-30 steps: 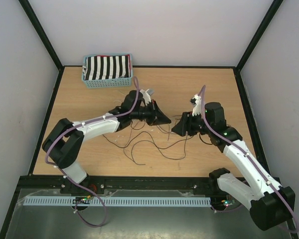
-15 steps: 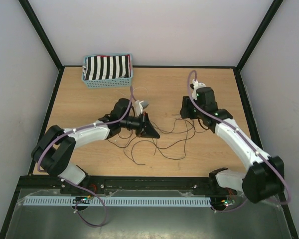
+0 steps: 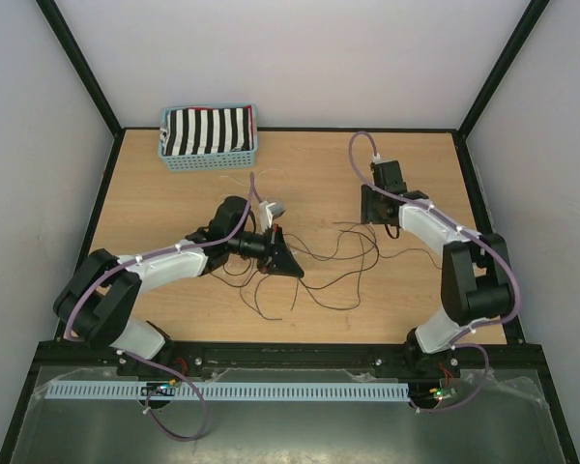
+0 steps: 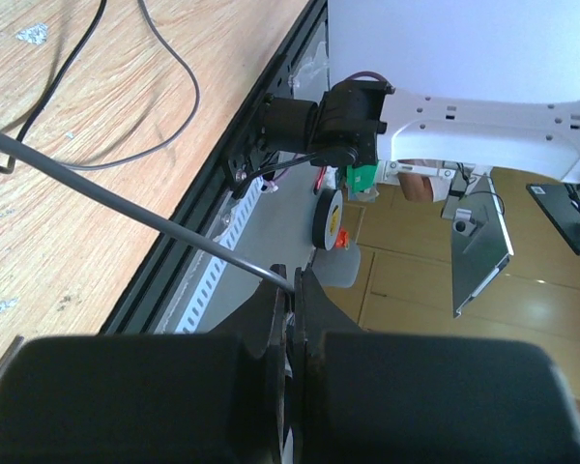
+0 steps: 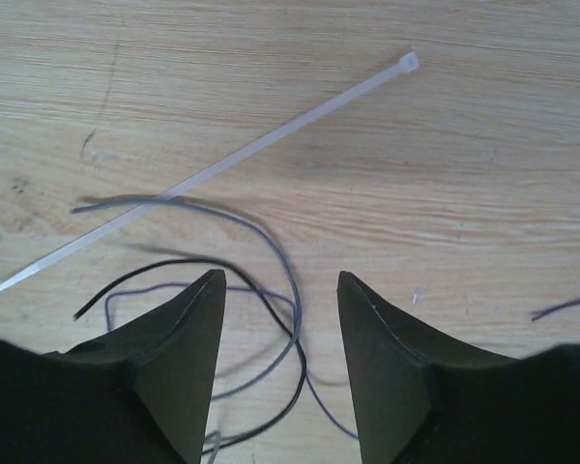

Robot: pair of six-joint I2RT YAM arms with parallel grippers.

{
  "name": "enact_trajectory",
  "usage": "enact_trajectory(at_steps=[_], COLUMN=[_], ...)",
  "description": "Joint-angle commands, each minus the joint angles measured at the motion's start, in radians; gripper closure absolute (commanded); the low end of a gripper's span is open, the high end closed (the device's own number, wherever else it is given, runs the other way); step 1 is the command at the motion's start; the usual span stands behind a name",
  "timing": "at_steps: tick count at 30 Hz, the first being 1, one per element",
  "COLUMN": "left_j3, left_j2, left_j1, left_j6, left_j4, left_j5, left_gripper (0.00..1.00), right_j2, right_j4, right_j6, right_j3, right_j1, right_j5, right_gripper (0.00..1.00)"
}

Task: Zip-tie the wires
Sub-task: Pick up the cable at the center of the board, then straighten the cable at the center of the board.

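So the whole thing comes down to the zip tie (image 5: 208, 174) and the right pincer (image 5: 280, 276). The tie lies flat on the bench (image 3: 174, 203), just beyond the right pincer's tips and not touching them. In the right wrist view its long axis runs on a slant. The pointed tail is off to the left, about level with the tips, and the square head is up at the far right. That means the tie sits diagonal to the gap between the fingers, not square across it. The right pincer is wide apart and holds nothing. A couple of the wires (image 5: 292, 282) curl on the bench right in its gap, and one grey loop passes over the tie's tail half.

The left pincer (image 4: 292, 280) is pressed together on a grey strand (image 4: 135, 206) that runs taut away from it. In the top view it sits mid-bench, with the rest of the wires sprawled in loops to its right and on its near side.

The right arm, out at the far right of the bench, looks clearly the nearer one to the tie. It'll probably need a wrist twist to line up, and the loose loop could easily get grabbed along with the tie.
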Motion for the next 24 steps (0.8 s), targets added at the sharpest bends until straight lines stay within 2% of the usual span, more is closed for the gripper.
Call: enact_trajectory(at_steps=[1, 7, 13, 21, 24], left_j3=[0.001, 0.001, 0.004, 0.004, 0.006], left_j2=[-0.039, -0.047, -0.045, -0.045, -0.045], left_j1=[0.003, 0.003, 0.003, 0.003, 0.003], left_j6=[0.022, 0.027, 0.029, 0.035, 0.041], left_j4=[0.008, 0.004, -0.003, -0.022, -0.029], left_j5=[0.035, 0.048, 0.073, 0.089, 0.086], left_gripper=[1.00, 1.00, 1.00, 1.00, 1.00], right_j2=[0.073, 0.124, 0.163, 0.165, 0.165], right_j4=[0.029, 0.029, 0.033, 0.033, 0.034], right_j6=[-0.015, -0.022, -0.022, -0.028, -0.035], right_j3=[0.032, 0.014, 0.001, -0.028, -0.040], right_j1=[-0.006, -0.006, -0.006, -0.007, -0.007], right_j5=[-0.020, -0.040, -0.043, -0.065, -0.064], right_gripper=[0.41, 0.42, 0.48, 0.49, 0.55])
